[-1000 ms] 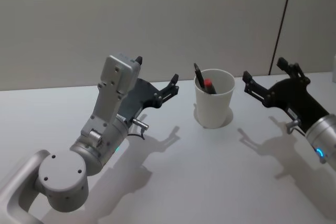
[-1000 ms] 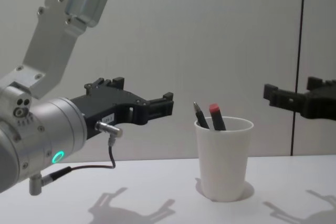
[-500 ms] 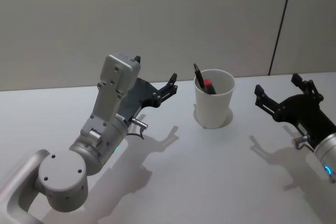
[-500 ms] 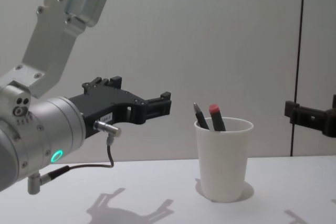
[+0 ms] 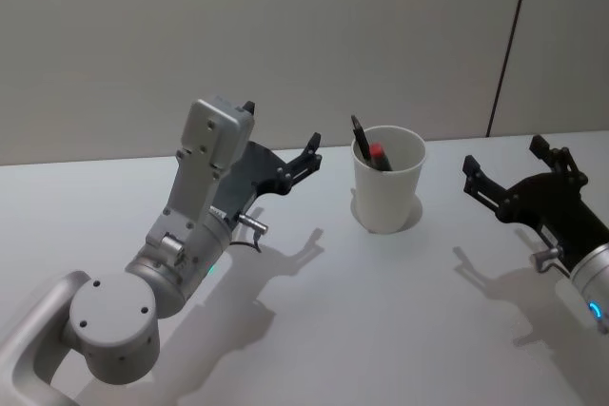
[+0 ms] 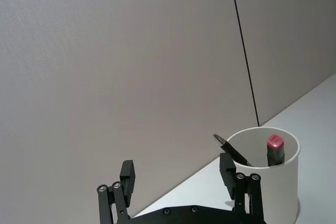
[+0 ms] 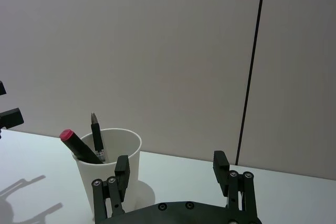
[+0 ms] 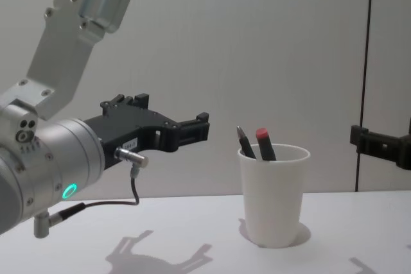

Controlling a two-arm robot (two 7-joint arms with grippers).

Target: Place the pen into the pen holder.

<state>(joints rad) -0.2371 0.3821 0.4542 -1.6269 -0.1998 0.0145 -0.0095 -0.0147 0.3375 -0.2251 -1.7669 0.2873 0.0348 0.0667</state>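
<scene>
— Where's the pen, then?

— Already in. The tapered white paper cup with the rolled rim [image 5: 388, 191], the pen holder, stands upright on the pale bench [image 5: 381, 311], and two pens lean inside it: a slim black pen with a pointed tip [image 5: 360, 135] and a dark pen with a red cap [image 5: 378, 153], both tilted toward about 11 o'clock, tops poking over the rim.

— And the arms?

— The left gripper [image 5: 282, 136] hangs above the bench at roughly 9 o'clock from the cup, black jaws spread wide and empty, aimed at it. The right gripper [image 5: 504, 162] sits at about 3 o'clock from the cup, jaws also wide with nothing between them. Well apart from the cup, both.

— Which one's nearer?

— The left, I'd say, though not by much. From the right wrist camera the white cup [image 7: 109, 170] lies off to the left, beyond the left finger, pens upright-ish along its wall, so any further reach would come from the side, across the pens' long axis rather than along it.

— Anything changed?

— The right arm has backed off. A second ago its jaws were close beside the cup's rim; half a second ago it had dropped back toward 4 o'clock, and it has barely budged since. The left gripper has stayed put, and so have the cup and pens. Looks to me like the job is done and the right arm is retreating
</scene>
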